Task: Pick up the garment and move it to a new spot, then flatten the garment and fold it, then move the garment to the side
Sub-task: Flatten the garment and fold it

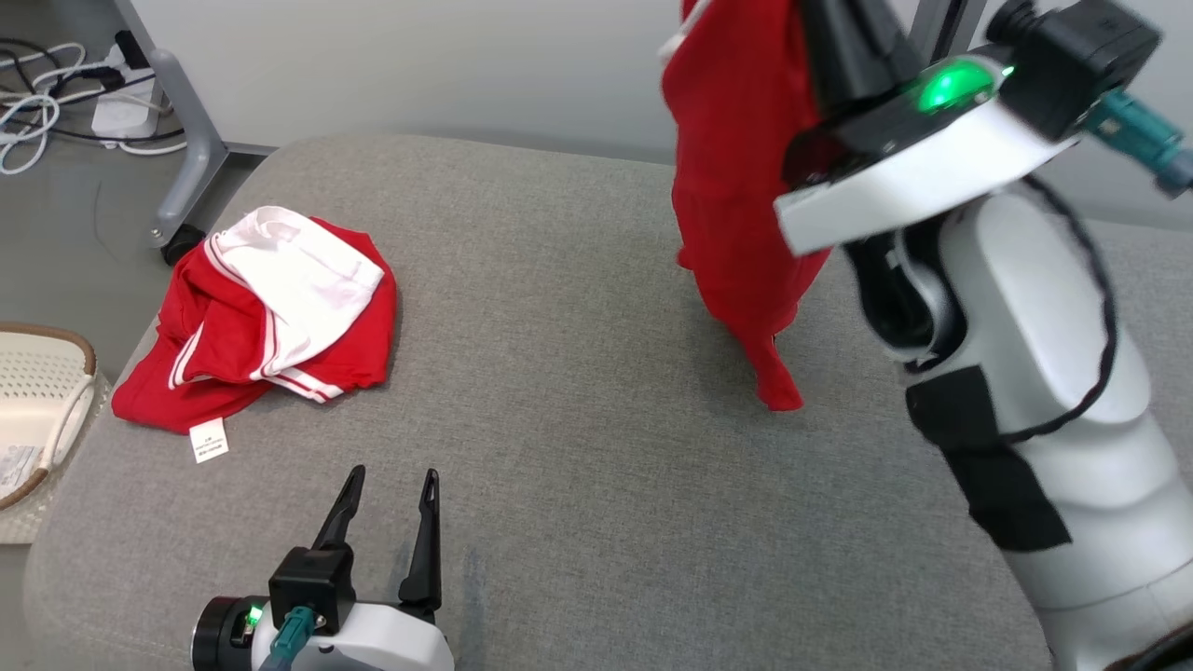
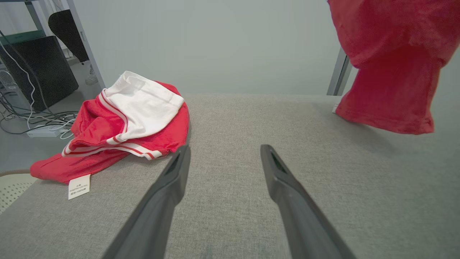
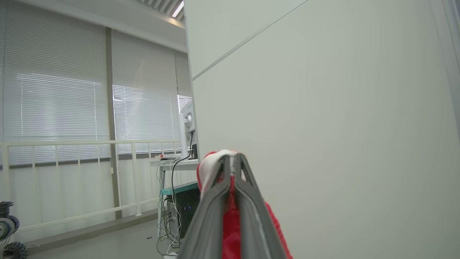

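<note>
Right fingers (image 3: 212, 208) are pressed together on a fold of the garment (image 1: 736, 186), with a white edge of the red cloth poking out past their tips. From them the garment hangs in a long red drape. Its lowest corner reaches down to the grey padded worktop (image 1: 596, 391), but I cannot tell whether it rests there. The pale right forearm (image 1: 1035, 373) stands just beside the drape, and a green light (image 1: 946, 89) glows on the wrist behind the fingers.

The left fingers (image 2: 169, 194) stand wide apart with nothing between them, low over bare worktop. Ahead of them and to their left lies a crumpled red-and-white shirt (image 2: 140, 108), a white sleeve uppermost and striped trim along its edges, well apart from the hanging garment. A small white care label (image 2: 79, 186) lies flat at the side of the heap nearest these fingers; its print is too small to read.

Further to their left, off the worktop's edge, sits a cream perforated basket (image 1: 47, 373); what it holds cannot be made out. Beyond the heap stand a grey frame leg (image 1: 191, 149), a white power strip (image 1: 121, 112) with cables, and a black computer tower (image 2: 39, 72). Past the right fingertips rises a plain pale wall panel (image 3: 323, 126), with window blinds (image 3: 54, 90) to its left.
</note>
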Tool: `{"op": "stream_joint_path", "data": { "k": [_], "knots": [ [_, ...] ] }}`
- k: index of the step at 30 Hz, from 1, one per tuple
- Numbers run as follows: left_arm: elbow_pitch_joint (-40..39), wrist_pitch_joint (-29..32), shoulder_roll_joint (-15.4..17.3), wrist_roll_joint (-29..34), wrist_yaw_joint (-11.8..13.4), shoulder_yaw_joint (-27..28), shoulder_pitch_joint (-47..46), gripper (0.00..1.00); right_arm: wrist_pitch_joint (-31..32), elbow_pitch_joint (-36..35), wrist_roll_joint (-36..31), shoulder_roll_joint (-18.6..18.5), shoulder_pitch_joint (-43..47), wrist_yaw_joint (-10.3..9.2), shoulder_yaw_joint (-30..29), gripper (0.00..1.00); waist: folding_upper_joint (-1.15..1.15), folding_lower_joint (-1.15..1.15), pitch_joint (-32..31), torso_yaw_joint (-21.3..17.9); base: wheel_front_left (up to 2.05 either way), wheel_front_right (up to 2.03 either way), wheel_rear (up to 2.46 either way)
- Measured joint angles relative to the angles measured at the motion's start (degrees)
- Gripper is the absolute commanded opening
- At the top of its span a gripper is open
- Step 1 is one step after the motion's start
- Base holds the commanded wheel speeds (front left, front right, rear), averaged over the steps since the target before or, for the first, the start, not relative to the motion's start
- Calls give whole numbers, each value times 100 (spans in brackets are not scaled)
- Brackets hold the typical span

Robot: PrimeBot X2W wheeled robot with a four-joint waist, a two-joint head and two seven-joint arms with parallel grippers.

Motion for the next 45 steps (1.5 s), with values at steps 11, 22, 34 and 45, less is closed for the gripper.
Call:
{"op": "stream_joint_path", "data": {
  "k": [11,22,34,45],
  "knots": [
    [-45,0,-1,9,-74,69,82,100,-3,226,-29,-902,2349,0,343,0,0,0,-31,-480,0,0,0],
    [-7,0,-2,62,-124,111,-19,100,0,843,-573,-890,3769,0,-962,41,0,0,38,-940,0,0,0],
    [59,0,1,29,-213,73,19,100,1,671,-1363,-269,4127,0,-2116,100,0,0,-152,-1290,0,0,0],
    [497,0,-5,-463,-327,-410,-434,100,0,474,-1611,-79,4255,0,-2342,100,0,0,91,-1763,0,0,0]
  ]
}}
